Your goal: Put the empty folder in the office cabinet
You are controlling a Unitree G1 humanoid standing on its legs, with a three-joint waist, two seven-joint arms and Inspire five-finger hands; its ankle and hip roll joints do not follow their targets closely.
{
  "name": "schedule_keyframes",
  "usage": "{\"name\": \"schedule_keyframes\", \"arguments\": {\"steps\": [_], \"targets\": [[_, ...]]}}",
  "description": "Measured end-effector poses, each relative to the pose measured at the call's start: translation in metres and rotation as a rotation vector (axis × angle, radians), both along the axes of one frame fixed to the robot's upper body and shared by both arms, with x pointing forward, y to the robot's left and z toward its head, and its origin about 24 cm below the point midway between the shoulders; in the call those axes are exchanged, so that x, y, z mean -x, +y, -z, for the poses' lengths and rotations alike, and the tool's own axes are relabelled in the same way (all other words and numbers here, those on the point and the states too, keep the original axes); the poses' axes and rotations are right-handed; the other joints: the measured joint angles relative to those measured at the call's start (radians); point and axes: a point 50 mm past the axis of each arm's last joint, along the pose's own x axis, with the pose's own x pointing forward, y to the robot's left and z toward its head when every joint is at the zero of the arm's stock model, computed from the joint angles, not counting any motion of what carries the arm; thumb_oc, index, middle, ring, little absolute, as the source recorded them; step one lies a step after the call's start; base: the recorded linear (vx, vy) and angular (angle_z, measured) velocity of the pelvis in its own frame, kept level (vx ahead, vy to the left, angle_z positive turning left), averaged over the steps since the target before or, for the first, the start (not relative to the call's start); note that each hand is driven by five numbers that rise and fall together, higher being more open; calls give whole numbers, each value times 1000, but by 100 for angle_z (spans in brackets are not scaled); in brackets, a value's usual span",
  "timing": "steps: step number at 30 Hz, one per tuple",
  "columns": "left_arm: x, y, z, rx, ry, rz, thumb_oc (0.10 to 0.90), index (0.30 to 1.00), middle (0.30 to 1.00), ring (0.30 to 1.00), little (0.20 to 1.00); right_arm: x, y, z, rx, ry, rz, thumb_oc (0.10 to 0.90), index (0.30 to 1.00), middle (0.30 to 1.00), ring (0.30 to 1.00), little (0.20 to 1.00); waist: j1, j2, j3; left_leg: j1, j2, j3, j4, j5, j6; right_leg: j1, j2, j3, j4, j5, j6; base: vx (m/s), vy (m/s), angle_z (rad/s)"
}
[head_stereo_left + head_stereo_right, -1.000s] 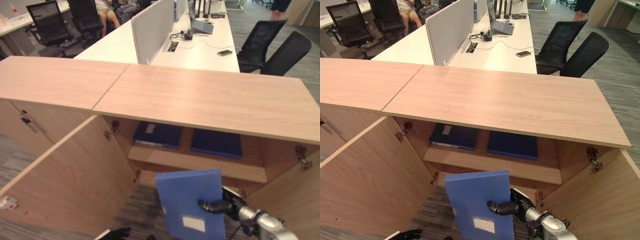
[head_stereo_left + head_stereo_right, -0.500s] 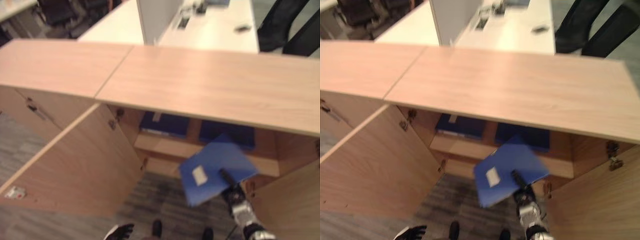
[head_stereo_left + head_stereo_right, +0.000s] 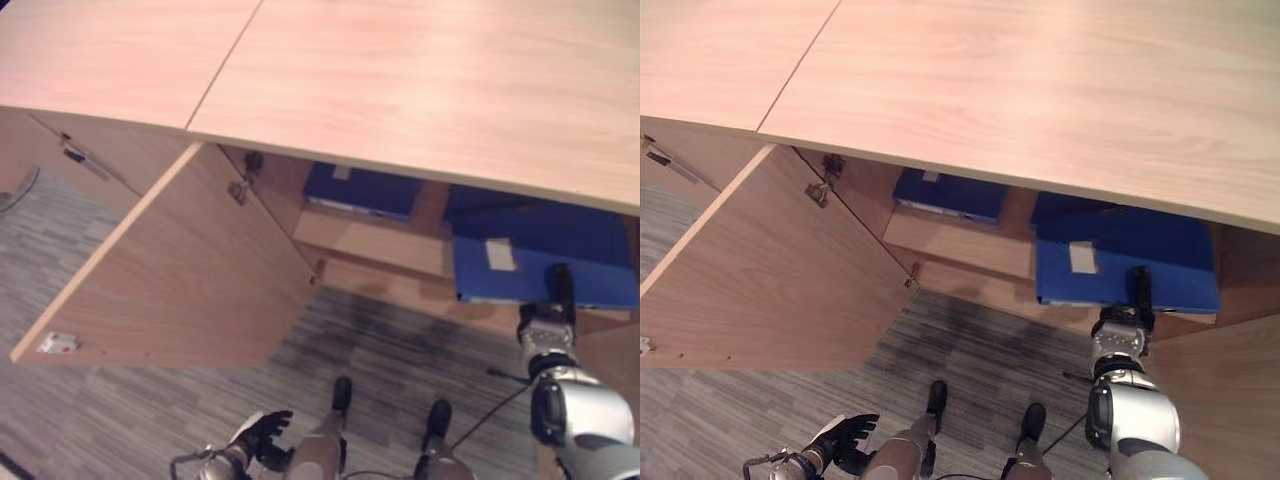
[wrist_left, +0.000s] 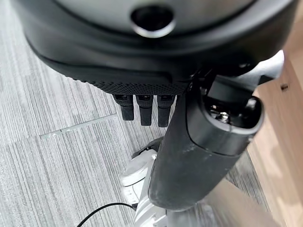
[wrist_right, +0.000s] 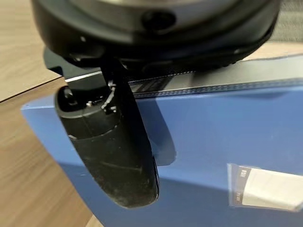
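Fingers of the right hand [image 3: 558, 295] cannot be made out in the head views, where a dark thumb lies flat on top of the blue folder [image 3: 530, 268]. In the right wrist view that thumb [image 5: 113, 151] presses down across the folder's [image 5: 222, 142] upper face near its edge, and the folder runs on past the thumb tip, with its white label [image 5: 265, 187] well beyond it. Whatever fingers sit under the folder are hidden, so the thumb-over-the-top hold reads as a pinch on the folder's near edge.

Beyond the hand, the folder is held partway into the open office cabinet [image 3: 420, 80], at the right part of the upper shelf beneath the wooden top, its label [image 3: 1083, 257] facing up. Further in, past the thumb, another dark blue folder [image 3: 360, 190] rests on the inner shelf [image 3: 375, 240] to the left, and a second dark one [image 3: 1120, 225] sits behind the held folder. On the left, the cabinet door [image 3: 190, 270] stands swung wide open over the grey carpet [image 3: 400, 350].

Down by the floor, the left hand [image 3: 262, 436] hangs low, well apart from the cabinet; in its wrist view its fingers [image 4: 144, 109] hang loosely straight, holding nothing.
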Motion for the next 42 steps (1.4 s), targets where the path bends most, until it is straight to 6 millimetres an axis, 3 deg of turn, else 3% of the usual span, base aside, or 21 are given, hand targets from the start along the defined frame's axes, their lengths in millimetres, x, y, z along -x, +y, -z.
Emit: {"name": "schedule_keyframes", "arguments": {"steps": [2, 6, 8, 17, 27, 31, 34, 37, 42], "targets": [[-5, -6, -2, -1, -13, 62, 800, 900, 900, 900, 900, -7, -15, -29, 15, -61, 70, 400, 300, 300, 300, 300, 16, 22, 10, -3, -2, -6, 0, 1, 0, 0, -1, -6, 0, 3, -4, 14, -9, 9], [-7, -7, -3, -2, -20, 75, 800, 900, 900, 900, 900, -12, -21, -49, 39, -105, 101, 400, 300, 300, 300, 300, 24, 24, 9, -13, -7, -25, 0, 1, 0, 4, -1, -29, 0, 0, -5, 22, -24, 16], [-10, -8, -4, -1, -29, 79, 800, 900, 900, 900, 900, -19, -15, -59, 22, -143, 98, 400, 300, 300, 300, 300, 25, 23, 9, -10, -13, -28, 0, 1, 0, 11, -7, -32, 0, -1, -3, 45, -38, 10], [-16, 0, -10, -22, -53, 91, 800, 900, 900, 900, 900, -41, 20, -73, -19, -239, 50, 400, 300, 300, 300, 300, 23, 0, 18, 11, -13, -47, 0, 5, -1, 40, -5, -44, 0, -4, 1, 5, -12, 4], [-23, 4, -21, -21, -82, 146, 800, 900, 900, 900, 900, -41, 12, -83, -36, -243, 90, 400, 300, 300, 300, 300, 43, 1, 17, 6, -16, -54, 0, 11, 0, 41, -9, -56, 0, -3, 0, -10, -2, 3], [-28, 5, -29, -16, -111, 189, 800, 900, 900, 900, 900, -38, -5, -98, -29, -238, 114, 400, 300, 300, 300, 300, 58, 22, 17, -3, -27, -70, 0, 13, 1, 39, -16, -69, 1, -10, 9, -6, 16, 11], [-30, 1, -31, 13, -117, 193, 800, 900, 900, 900, 900, -28, -38, -134, 48, -276, 165, 400, 300, 300, 300, 300, 87, 72, 17, -37, -37, -74, 0, 20, 8, -1, -34, -78, 31, -20, 21, 14, -6, 10], [-29, 1, -32, 20, -120, 194, 800, 900, 900, 900, 900, -8, -72, -158, 117, -237, 226, 400, 300, 300, 300, 300, 111, 100, 17, -76, -50, -92, 1, 28, 15, -66, -61, -90, 115, -56, 22, 0, 24, 17], [-22, 7, -31, 26, -105, 169, 800, 900, 900, 900, 900, 11, -97, -186, 199, -232, 276, 400, 300, 300, 300, 300, 125, 110, 17, -147, -84, -99, 1, 40, 30, -198, -121, -79, 260, -122, 39, -13, 17, 10]]}}
